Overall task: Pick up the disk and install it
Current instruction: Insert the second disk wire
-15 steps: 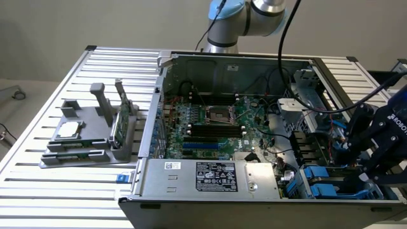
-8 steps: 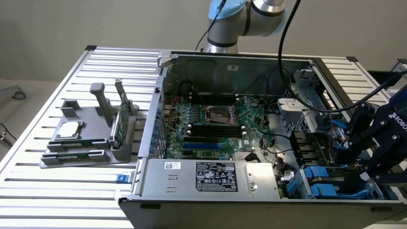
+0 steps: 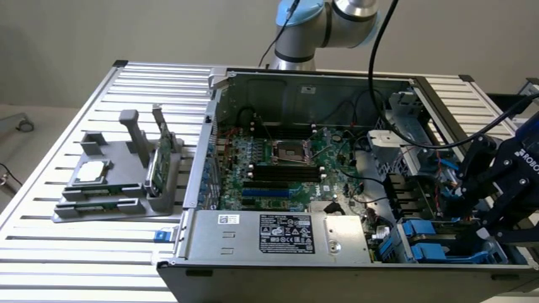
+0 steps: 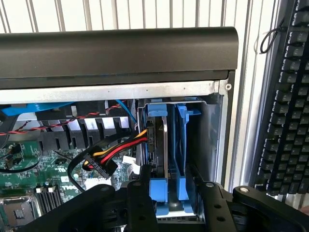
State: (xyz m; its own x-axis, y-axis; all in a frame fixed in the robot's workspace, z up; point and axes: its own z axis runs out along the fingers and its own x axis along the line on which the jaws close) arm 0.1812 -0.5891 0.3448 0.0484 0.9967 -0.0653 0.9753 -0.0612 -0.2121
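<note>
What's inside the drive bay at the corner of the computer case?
The disk in its blue carrier stands edge-up in the bay, between the end effector's fingers. Its lower part is hidden by the bay walls.

Slatted aluminium table (image 3: 126, 252), pale grey ribs running across the exterior view, filling most of the frame. Centre to right: open computer case (image 3: 252, 278) resting on the table, side panel off, boards and cables exposed. Left of centre: grey plastic holder (image 3: 110, 196) lying on the slats just beside the case, with upright posts and shallow trays. Wrist view: black keyboard (image 4: 285, 116) lying on the same slats at the right edge of the frame, alongside the case wall.
</note>
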